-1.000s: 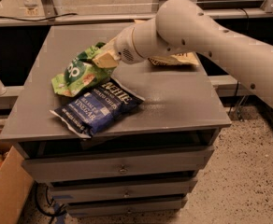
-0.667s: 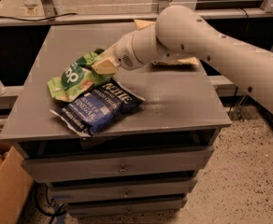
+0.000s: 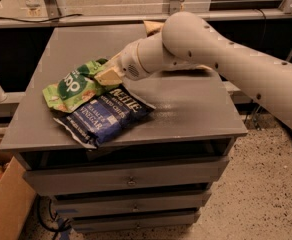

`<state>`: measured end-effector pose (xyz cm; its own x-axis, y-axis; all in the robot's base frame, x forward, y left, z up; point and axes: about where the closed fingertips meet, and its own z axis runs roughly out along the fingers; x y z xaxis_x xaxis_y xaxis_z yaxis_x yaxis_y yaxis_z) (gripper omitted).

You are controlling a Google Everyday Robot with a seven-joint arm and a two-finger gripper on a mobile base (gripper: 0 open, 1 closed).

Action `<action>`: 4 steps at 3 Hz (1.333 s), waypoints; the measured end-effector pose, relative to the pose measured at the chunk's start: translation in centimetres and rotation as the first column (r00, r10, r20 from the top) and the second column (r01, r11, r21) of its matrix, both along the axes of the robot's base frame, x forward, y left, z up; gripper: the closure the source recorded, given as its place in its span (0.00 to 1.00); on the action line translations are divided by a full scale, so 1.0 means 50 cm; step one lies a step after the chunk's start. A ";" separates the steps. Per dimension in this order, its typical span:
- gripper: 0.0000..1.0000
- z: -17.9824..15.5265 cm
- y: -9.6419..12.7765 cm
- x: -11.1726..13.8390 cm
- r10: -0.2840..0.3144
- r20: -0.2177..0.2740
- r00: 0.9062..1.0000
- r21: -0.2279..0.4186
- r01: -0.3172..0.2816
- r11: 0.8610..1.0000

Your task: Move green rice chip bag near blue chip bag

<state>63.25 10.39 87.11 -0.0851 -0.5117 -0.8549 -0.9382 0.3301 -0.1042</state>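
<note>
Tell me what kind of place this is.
Probably a lab or workshop: grey drawer cabinet as work surface, speckled floor, cardboard box beside it. The gripper sits at the right edge of the green rice chip bag.

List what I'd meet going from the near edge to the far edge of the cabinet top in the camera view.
blue chip bag → green rice chip bag → tan bag corner behind the arm. The gripper is at the green bag's right end, overlapping it in depth, so it is left out.
</note>
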 end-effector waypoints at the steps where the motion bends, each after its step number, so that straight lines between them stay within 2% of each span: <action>1: 0.38 -0.003 0.009 -0.003 0.012 0.001 1.000 0.005 -0.012 1.000; 2: 0.15 0.000 0.011 -0.006 0.016 0.005 1.000 0.007 -0.016 1.000; 3: 0.00 0.008 0.005 -0.005 0.008 0.015 1.000 0.004 -0.008 1.000; 4: 0.00 0.024 -0.011 -0.003 -0.012 0.034 0.999 0.000 0.012 1.000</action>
<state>63.10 9.82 88.30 -0.0623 -0.5110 -0.8573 -0.9301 0.3412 -0.1358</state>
